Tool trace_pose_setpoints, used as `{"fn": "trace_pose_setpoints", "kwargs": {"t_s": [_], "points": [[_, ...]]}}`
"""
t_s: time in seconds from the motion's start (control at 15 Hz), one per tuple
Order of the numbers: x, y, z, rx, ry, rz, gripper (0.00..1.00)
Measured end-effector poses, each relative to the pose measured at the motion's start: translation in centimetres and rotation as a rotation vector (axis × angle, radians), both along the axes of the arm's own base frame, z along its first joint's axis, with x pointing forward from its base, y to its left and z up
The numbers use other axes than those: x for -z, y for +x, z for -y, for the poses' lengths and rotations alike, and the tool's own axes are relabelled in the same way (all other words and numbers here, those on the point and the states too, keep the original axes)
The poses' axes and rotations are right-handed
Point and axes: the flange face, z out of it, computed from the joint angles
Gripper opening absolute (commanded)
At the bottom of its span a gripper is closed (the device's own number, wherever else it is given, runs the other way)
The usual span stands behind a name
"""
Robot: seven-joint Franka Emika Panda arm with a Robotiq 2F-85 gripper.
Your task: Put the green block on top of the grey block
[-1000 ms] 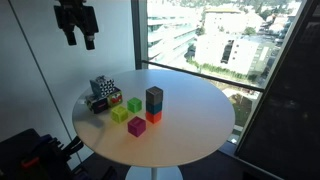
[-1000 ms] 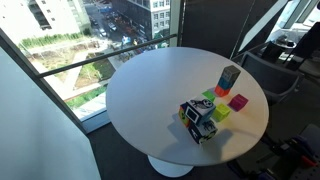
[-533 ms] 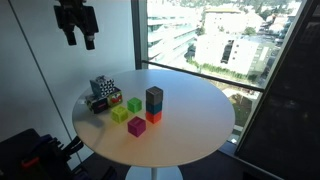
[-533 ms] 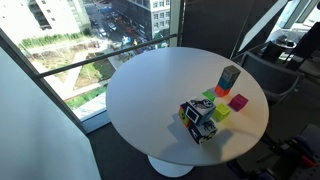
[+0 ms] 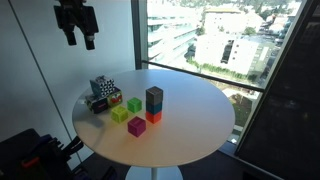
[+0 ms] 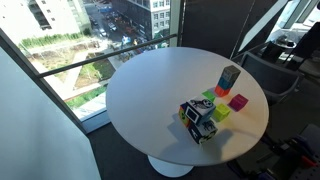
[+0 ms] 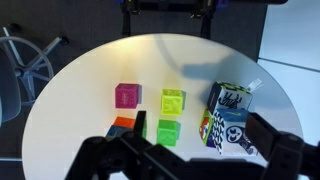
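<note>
The green block (image 5: pixel 134 104) sits on the round white table (image 5: pixel 190 125), just beside the grey block (image 5: pixel 154 97). The grey block stands on a teal cube, which sits on an orange-red cube (image 5: pixel 153 117). Both blocks also show in the other exterior view: green block (image 6: pixel 208 97), grey block (image 6: pixel 230 77). In the wrist view the green block (image 7: pixel 168 132) lies low in the middle. There the grey block is hard to tell from my dark finger beside the orange-red cube (image 7: pixel 122 125). My gripper (image 5: pixel 79 40) hangs open and empty, high above the table's far left side. In the wrist view its fingers (image 7: pixel 198 140) are spread wide.
A yellow-lime cube (image 5: pixel 120 114), a magenta cube (image 5: pixel 136 126) and a larger black-and-white patterned cube (image 5: pixel 101 93) stand close to the blocks. Large windows run along behind the table. A chair (image 6: pixel 268 75) stands near the table's edge.
</note>
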Motion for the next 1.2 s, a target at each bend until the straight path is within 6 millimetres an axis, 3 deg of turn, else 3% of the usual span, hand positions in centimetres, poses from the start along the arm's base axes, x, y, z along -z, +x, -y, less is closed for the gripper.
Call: {"fn": "trace_pose_setpoints", "kwargs": {"t_s": [0.53, 1.2], "points": [[0.4, 0.2, 0.0, 0.0, 0.0, -0.011, 1.0], [3.0, 1.8, 0.6, 0.013, 0.001, -0.039, 1.0]]}}
